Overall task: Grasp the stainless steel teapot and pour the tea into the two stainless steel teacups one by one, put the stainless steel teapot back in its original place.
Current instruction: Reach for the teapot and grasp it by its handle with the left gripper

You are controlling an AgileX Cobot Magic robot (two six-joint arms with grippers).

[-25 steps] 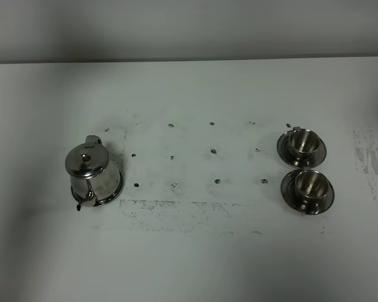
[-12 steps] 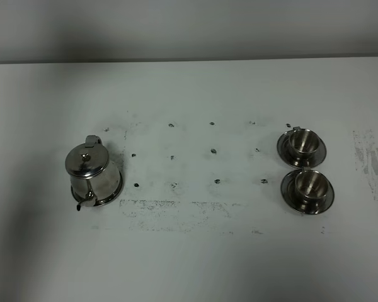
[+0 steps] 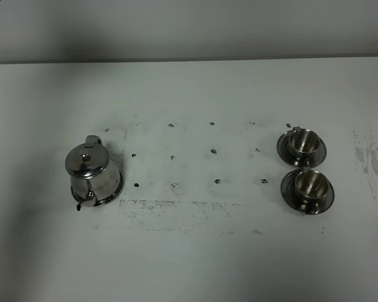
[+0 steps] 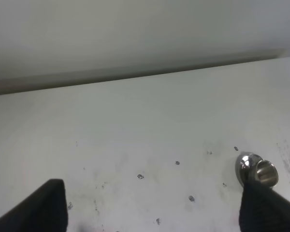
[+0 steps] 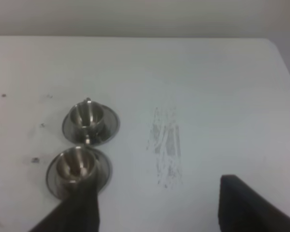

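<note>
**Pose.** My left gripper [image 4: 154,212] hangs above the table [image 4: 135,121] with its two dark fingers [image 4: 46,208] spread wide, released, nothing between them. My right gripper [image 5: 159,210] hangs the same way, fingers [image 5: 249,205] far apart and holding nothing, only bare tabletop in the gap.

**Views compared.** My fingers show only in the wrist views. The teapot [image 3: 93,171] shows only in the high view: it stands upright on the table, lid on, loop handle [image 3: 93,139] toward the wall [image 3: 189,28] and spout [image 3: 82,204] toward the near edge, well apart from the two cups. The high view shows both cups on their saucers, the far cup [image 3: 303,142] and the near cup [image 3: 309,184], saucer rims just beside each other. The right wrist view also shows both: the near cup [image 5: 77,166] sits just beyond one of my right fingertips, which hides part of its saucer, and the far cup [image 5: 89,118] lies past it. The left wrist view catches one cup [image 4: 265,174], partly behind one left finger; which one I cannot tell.

**Surroundings.** Rows of dark specks [image 3: 213,151] dot the table between teapot and cups. A grey scuff patch [image 5: 166,145] lies ahead of my open right fingers, beside the cups.
</note>
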